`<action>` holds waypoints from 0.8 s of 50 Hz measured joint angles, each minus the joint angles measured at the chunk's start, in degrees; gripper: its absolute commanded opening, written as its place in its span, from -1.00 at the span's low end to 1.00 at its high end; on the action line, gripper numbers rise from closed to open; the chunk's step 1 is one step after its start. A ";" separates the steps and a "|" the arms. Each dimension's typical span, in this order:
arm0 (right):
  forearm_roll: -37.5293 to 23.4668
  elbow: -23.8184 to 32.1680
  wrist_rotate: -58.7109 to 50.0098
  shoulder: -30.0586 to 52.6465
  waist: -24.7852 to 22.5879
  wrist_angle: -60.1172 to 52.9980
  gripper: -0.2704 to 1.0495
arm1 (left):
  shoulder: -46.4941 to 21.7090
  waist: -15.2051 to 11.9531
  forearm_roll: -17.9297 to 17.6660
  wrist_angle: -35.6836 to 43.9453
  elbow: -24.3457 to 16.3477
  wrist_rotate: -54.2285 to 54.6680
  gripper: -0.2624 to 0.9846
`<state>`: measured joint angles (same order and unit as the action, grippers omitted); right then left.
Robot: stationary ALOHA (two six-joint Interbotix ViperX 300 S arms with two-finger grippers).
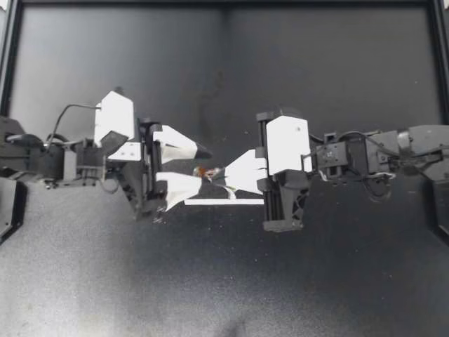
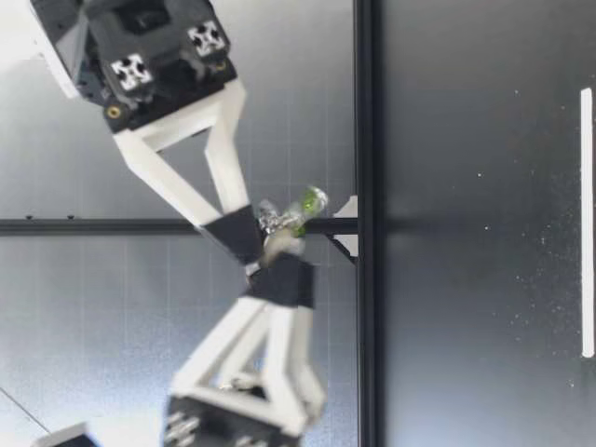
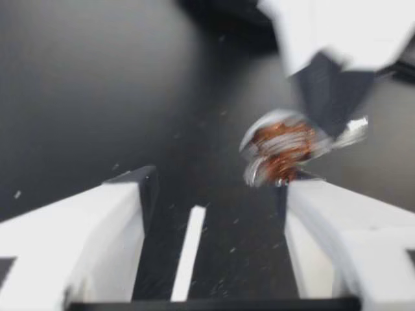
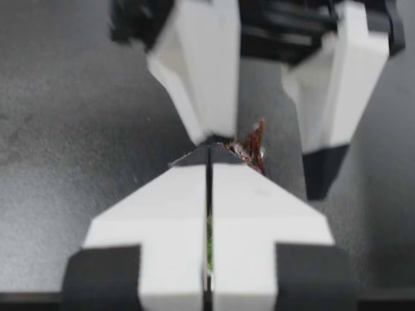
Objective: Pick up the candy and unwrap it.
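My right gripper [image 1: 215, 174] is shut on a small candy [image 1: 203, 172] in a crinkled silvery wrapper with a copper-brown tint, held a little above the table. My left gripper [image 1: 205, 166] faces it, open, one fingertip right beside the candy. In the left wrist view the candy [image 3: 280, 146] sits just ahead of one finger [image 3: 324, 220], pinched by the right gripper's dark tip [image 3: 331, 91]. The right wrist view shows its fingers pressed together [image 4: 209, 154], the wrapper [image 4: 254, 144] poking out at the tip. In the low view the candy [image 2: 300, 216] shows silver and green between both grippers.
A thin white strip [image 1: 224, 201] lies flat on the dark table [image 1: 224, 281] just in front of the grippers, also under the left gripper as the white strip [image 3: 188, 253]. Black frame rails [image 1: 224, 3] border the table's far edge and sides.
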<state>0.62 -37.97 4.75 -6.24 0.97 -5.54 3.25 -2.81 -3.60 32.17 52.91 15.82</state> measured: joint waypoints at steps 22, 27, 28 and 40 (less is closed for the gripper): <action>0.00 -1.85 0.00 -0.79 3.25 0.00 -0.86 | 1.76 1.49 2.72 -1.58 0.79 -0.44 0.32; 0.00 -2.02 0.09 -0.79 3.52 -0.09 -0.86 | 2.55 1.49 2.81 -1.58 1.49 -1.05 0.32; 0.00 -2.02 0.09 -0.70 3.60 -0.09 -0.86 | 2.72 1.49 2.81 -1.58 1.58 -1.23 0.32; 0.00 -3.08 -0.35 -1.05 3.60 0.44 -0.86 | 5.45 1.49 2.90 -1.49 2.11 -6.42 0.31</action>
<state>0.62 -41.04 4.39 -7.29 4.57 -5.10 8.70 -1.32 -0.70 30.67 55.02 9.40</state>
